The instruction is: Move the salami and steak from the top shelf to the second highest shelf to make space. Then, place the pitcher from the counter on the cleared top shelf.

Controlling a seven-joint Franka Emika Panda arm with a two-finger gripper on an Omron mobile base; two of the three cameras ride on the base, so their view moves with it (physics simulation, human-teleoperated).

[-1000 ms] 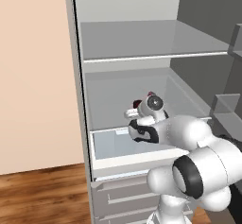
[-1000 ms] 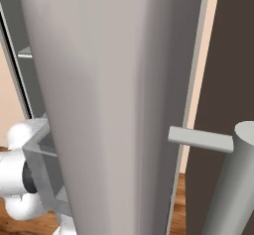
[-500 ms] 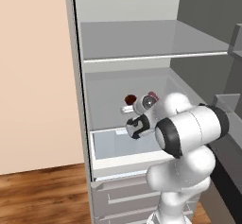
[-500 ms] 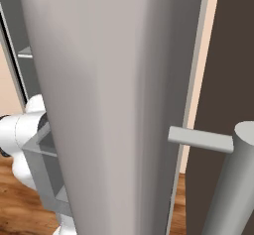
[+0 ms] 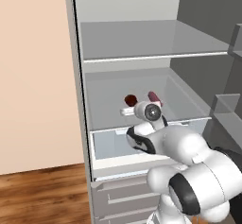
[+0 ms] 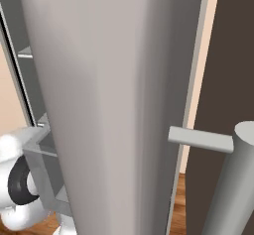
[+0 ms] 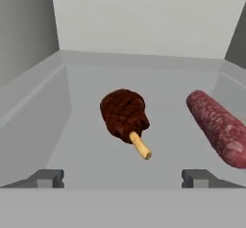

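- The gripper (image 7: 123, 179), shut a second ago, now stands with jaws wide apart and nothing between them.
- The steak (image 7: 124, 112), previously in view beside the hand, still lies free on the second highest shelf (image 7: 86, 155), near the salami (image 7: 218, 126).
- The arm's elbow has swung lower and rightward in the left base view.

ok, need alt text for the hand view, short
A dark brown steak with a tan bone tip and a pinkish-red salami lie apart on a grey fridge shelf. The open gripper sits in the foreground, both fingertips short of the meats.
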